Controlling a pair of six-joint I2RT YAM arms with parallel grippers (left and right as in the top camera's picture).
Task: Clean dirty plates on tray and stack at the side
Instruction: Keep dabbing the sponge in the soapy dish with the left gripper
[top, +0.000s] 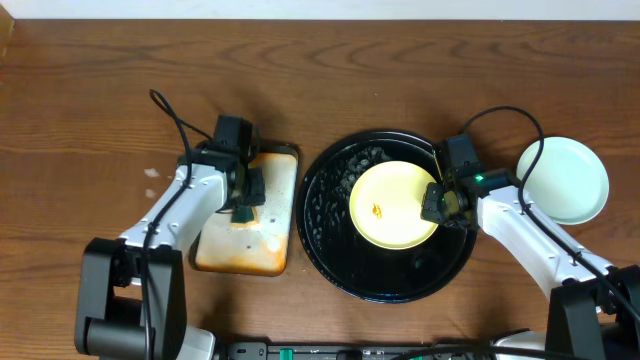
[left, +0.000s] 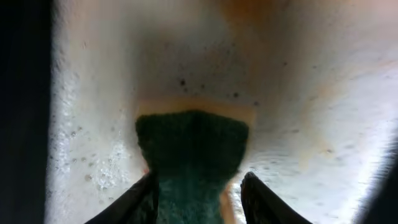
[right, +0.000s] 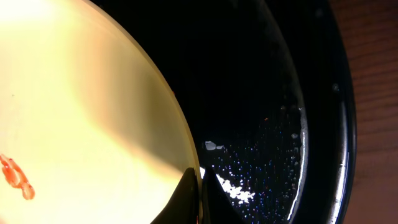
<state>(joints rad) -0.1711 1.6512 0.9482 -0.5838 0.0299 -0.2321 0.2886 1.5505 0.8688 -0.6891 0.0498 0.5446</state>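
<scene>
The yellow plate (top: 392, 205) lies flat, hollow side up, inside the black tray (top: 330, 240), a little right of the tray's middle, with an orange speck (top: 377, 210) near its centre. The right gripper (top: 437, 203) is at the plate's right edge. A mint plate (top: 565, 180) sits face up on the table (top: 90, 130) beside the tray's right side; whether another lies under it cannot be told. The left gripper (top: 245, 205) is over a stained tray (top: 275, 225), an oblong whose long axis runs from the near edge of the table towards the far one. The left wrist view shows what the overhead barely does: the left gripper (left: 199, 180) is part open around a dark green sponge (left: 193, 149), its fingers (left: 140, 199) not yet gripping it, above the stained tray (left: 311, 93), which is white and smeared orange. In the right wrist view, the right gripper (right: 200, 180) stands nearly closed with the yellow plate (right: 81, 93) pinched at its rim, one finger on the yellow face. This view also shows the speck (right: 17, 176) as a small streak, and droplets (right: 261, 168) on the tray (right: 273, 74).
</scene>
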